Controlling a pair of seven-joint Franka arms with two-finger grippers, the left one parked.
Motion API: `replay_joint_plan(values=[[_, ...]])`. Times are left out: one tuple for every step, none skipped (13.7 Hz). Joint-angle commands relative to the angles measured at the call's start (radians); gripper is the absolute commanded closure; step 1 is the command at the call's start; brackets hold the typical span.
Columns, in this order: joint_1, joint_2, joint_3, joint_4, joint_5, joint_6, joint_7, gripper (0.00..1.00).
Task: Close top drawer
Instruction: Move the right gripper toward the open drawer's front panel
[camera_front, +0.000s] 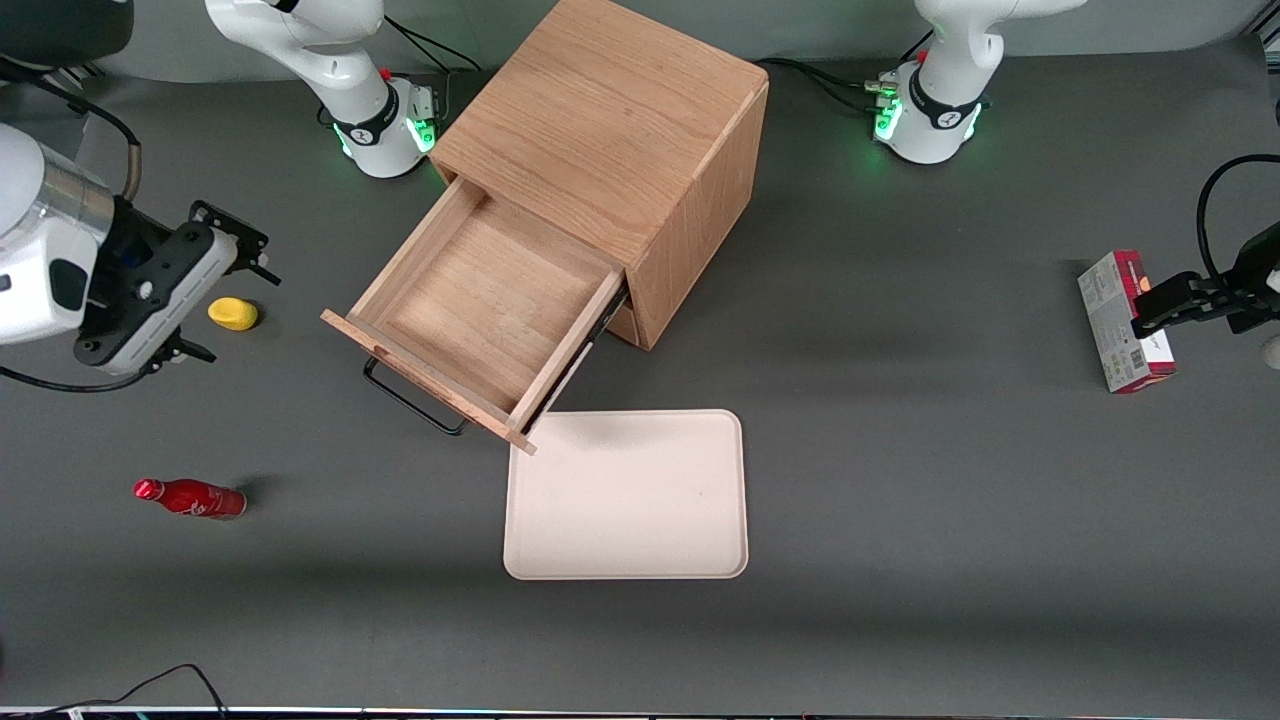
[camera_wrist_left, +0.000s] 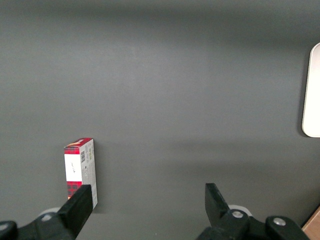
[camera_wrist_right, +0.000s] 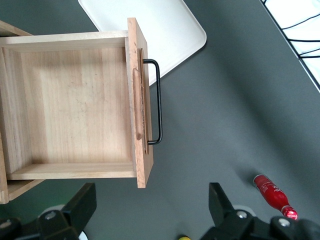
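The wooden cabinet (camera_front: 610, 130) stands in the middle of the table. Its top drawer (camera_front: 480, 300) is pulled far out and its tray is empty. The front panel with the thin black wire handle (camera_front: 410, 400) faces the front camera and the working arm's end. My right gripper (camera_front: 215, 300) hovers above the table toward the working arm's end, apart from the drawer, open and empty. The right wrist view shows the drawer (camera_wrist_right: 75, 105), its handle (camera_wrist_right: 159, 102) and the open gripper (camera_wrist_right: 150, 210) with its fingers (camera_wrist_right: 82, 205) spread wide. The lower drawer is hidden.
A cream tray (camera_front: 625, 495) lies just in front of the drawer's corner, nearer the front camera. A yellow fruit (camera_front: 232, 314) lies under my gripper. A red bottle (camera_front: 190, 498) lies nearer the camera. A red-and-white box (camera_front: 1125, 320) stands at the parked arm's end.
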Motion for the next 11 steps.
replay_joint_plan(values=[[-0.028, 0.060, 0.002, 0.035, 0.059, -0.006, -0.018, 0.00], [-0.039, 0.080, -0.003, 0.035, 0.093, -0.006, -0.018, 0.00], [-0.037, 0.097, -0.012, 0.035, 0.096, -0.006, -0.019, 0.00], [-0.034, 0.118, -0.015, 0.033, 0.096, -0.006, -0.016, 0.00], [-0.034, 0.138, -0.015, 0.024, 0.099, -0.006, -0.010, 0.00], [-0.033, 0.152, -0.015, 0.006, 0.099, -0.001, 0.004, 0.00], [-0.033, 0.172, -0.015, -0.013, 0.099, 0.014, 0.039, 0.00], [-0.033, 0.175, -0.015, -0.030, 0.101, 0.037, 0.077, 0.00], [-0.030, 0.177, -0.014, -0.066, 0.101, 0.065, 0.097, 0.00], [-0.027, 0.177, -0.012, -0.101, 0.102, 0.091, 0.114, 0.00], [-0.027, 0.175, -0.009, -0.135, 0.102, 0.126, 0.127, 0.00]])
